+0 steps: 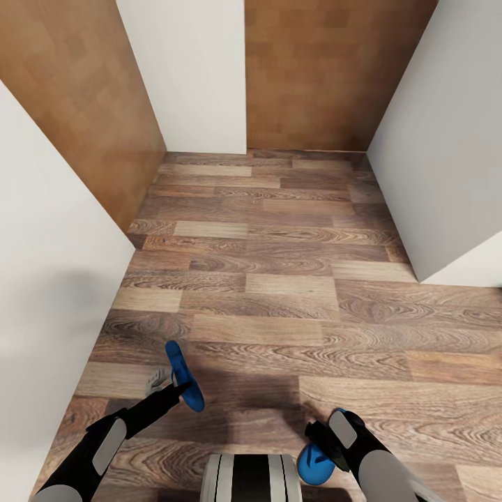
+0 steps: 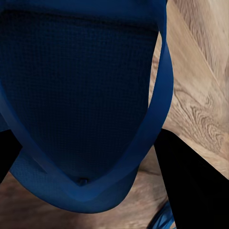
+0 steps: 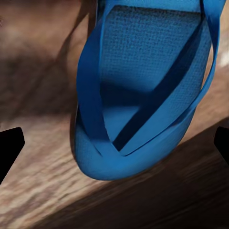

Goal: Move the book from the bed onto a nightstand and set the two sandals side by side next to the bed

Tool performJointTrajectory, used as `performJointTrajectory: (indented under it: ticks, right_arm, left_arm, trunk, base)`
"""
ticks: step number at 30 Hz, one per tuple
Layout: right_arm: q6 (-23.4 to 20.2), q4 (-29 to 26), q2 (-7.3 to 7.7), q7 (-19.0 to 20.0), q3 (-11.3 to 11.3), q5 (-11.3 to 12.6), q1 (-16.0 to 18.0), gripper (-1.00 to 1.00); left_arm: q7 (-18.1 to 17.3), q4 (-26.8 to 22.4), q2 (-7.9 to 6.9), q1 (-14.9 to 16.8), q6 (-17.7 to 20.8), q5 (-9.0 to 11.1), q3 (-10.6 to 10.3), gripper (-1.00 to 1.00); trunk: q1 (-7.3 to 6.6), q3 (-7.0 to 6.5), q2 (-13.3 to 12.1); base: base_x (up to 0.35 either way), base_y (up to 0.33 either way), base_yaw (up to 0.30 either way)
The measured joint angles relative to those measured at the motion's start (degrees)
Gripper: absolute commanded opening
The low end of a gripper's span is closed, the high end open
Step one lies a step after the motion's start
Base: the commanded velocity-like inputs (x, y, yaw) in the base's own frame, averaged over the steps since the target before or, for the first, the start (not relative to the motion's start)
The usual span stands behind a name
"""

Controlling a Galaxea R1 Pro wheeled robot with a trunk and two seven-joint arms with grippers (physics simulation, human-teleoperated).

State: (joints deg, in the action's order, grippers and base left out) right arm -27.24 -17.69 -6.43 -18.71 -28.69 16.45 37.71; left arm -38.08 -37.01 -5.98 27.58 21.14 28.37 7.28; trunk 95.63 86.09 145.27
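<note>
Head view: the robot faces a narrow passage with a wood-plank floor (image 1: 279,279), white walls (image 1: 188,70) on both sides and brown wood panelling (image 1: 328,70) at the far end and on the left.

Left gripper (image 1: 174,387): closed on a bright blue flip-flop, referred to here as the left sandal (image 1: 183,376). The sandal is held on edge above the floor, with its length pointing away from the robot. In the left wrist view the sole and toe strap (image 2: 160,109) sit close to the lens between two dark fingers (image 2: 191,186); the upper part of the sandal is cut off by the frame edge.

Right gripper (image 1: 328,446): open over the matching right sandal (image 1: 314,464), which lies on the floor near the robot's base (image 1: 251,477). Most of this sandal is hidden behind the wrist in the head view. The right wrist view shows its toe end and V-shaped strap (image 3: 143,124) over the floor, with the heel end cut off. Only the dark fingertips (image 3: 9,145) show at the frame edges, and contact with the sandal cannot be seen there.

No brand, label or writing can be read on either sandal.
</note>
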Motion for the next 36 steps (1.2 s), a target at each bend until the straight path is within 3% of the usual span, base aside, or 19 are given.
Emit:
performJointTrajectory:
  ticks: [9,36]
  right_arm:
    - [0.0,0.0,-0.01,0.0,0.0,0.0,0.01,1.0]
    - [0.0,0.0,0.0,0.0,0.0,0.0,0.0,1.0]
  left_arm:
    - [0.03,0.01,0.0,0.0,0.01,-0.08,-0.01,-1.0]
    - [-0.01,0.0,0.0,0.0,-0.01,-0.01,-0.01,-1.0]
  trunk:
    - [0.24,1.99,0.12]
    - [0.23,2.0,0.12]
  base:
    - [0.0,0.0,0.0]
    - [0.017,0.0,0.0]
